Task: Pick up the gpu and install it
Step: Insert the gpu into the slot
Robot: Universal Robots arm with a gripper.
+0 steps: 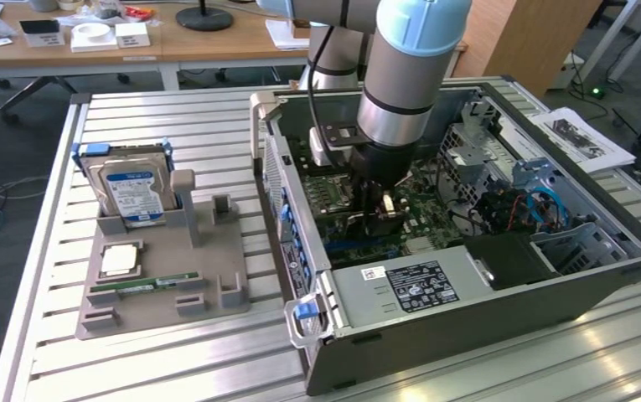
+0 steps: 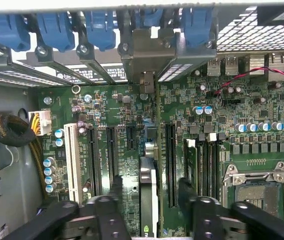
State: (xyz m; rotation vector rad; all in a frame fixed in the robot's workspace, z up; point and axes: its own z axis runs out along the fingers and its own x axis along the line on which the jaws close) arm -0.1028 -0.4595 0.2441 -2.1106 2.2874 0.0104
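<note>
Exterior view, left to right: a grey holder (image 1: 163, 285) on the slatted table (image 1: 41, 352) keeps the hard drive (image 1: 132, 191) upright and the RAM stick (image 1: 147, 285) flat, ready for picking. Right of it, the open case (image 1: 588, 276). The gripper (image 1: 379, 219) reaches down into it. Wrist view: the gpu (image 2: 149, 190) stands edge-on in the motherboard (image 2: 231, 120), bracket at the rear slots, apparently seated. Fingers (image 2: 116, 187) spread wide either side, clear of it.

The gpu (image 2: 149, 195) is cut off by the lower frame edge in the wrist view; in the exterior view the motherboard (image 1: 432, 209) is partly hidden behind the arm (image 1: 404, 75).
</note>
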